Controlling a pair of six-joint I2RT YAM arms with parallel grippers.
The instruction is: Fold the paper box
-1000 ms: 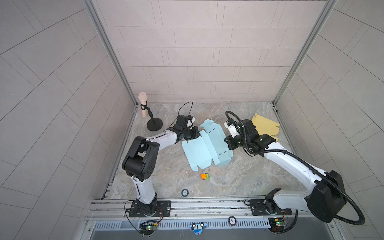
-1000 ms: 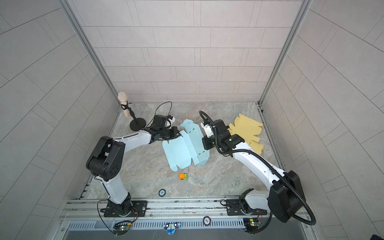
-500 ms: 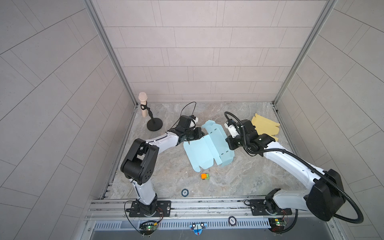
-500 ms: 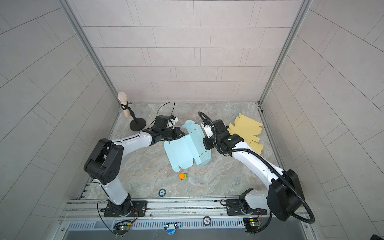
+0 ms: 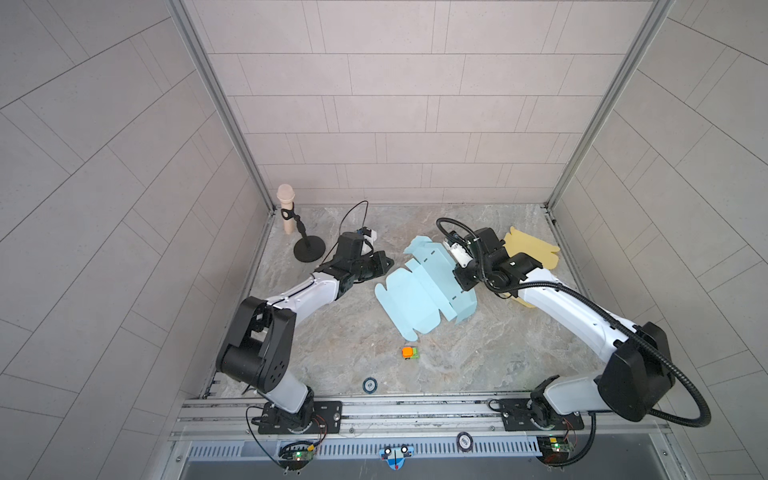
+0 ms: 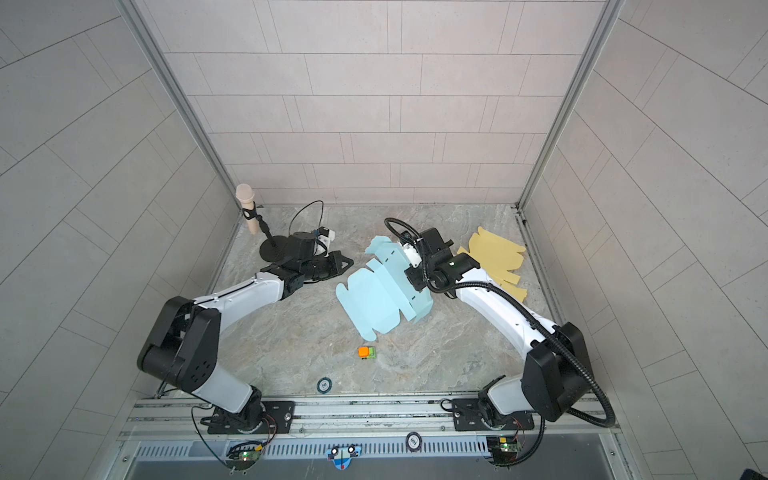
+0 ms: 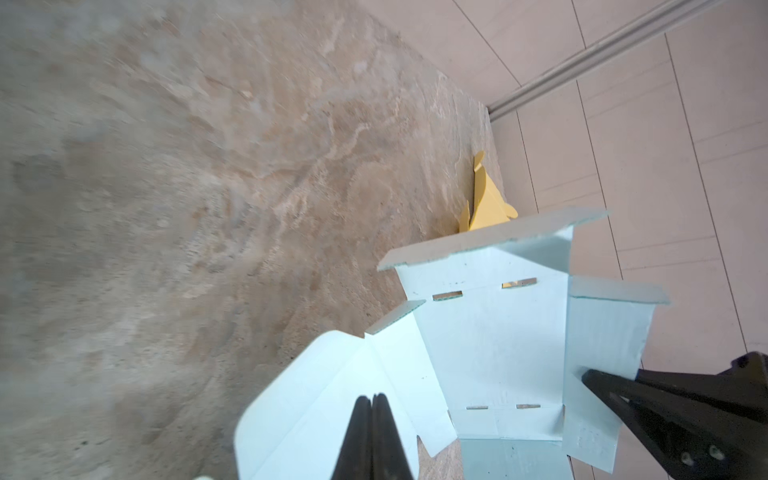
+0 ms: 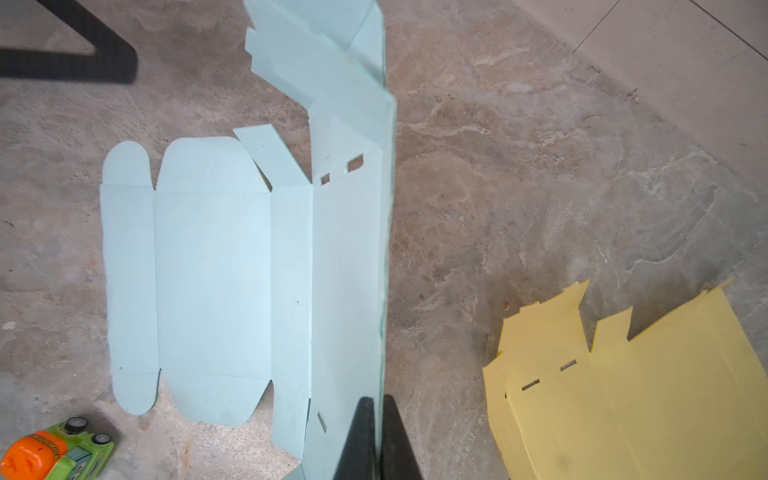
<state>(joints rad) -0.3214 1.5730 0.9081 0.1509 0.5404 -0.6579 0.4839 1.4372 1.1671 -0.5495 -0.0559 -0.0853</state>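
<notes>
On marbled stone desk [image 5: 478, 353]: one pale blue die-cut paper box blank [image 5: 415, 295] mid-desk, creases running far-left to near-right. Its right-side panel is raised, pinched between right gripper [image 8: 376, 401] fingers. Left gripper [image 7: 372, 401] fingers pressed together, empty, near the blank's left edge. Yellow paper blanks [image 5: 530, 249], count unclear, under the right arm. One microphone on stand [image 5: 286, 208]. One orange-green toy truck [image 5: 410, 353] in front of the blank.

A beige microphone [image 5: 286, 205] is being held in a black stand [image 5: 309, 251] at the far left corner of the marble counter [image 5: 324, 340]. Flat yellow card sheets [image 5: 534, 251] are being seen lying at the far right. A small orange-and-green toy truck [image 5: 410, 353] and a round dark disc [image 5: 369, 385] are being seen near the front edge, apart from each other.
</notes>
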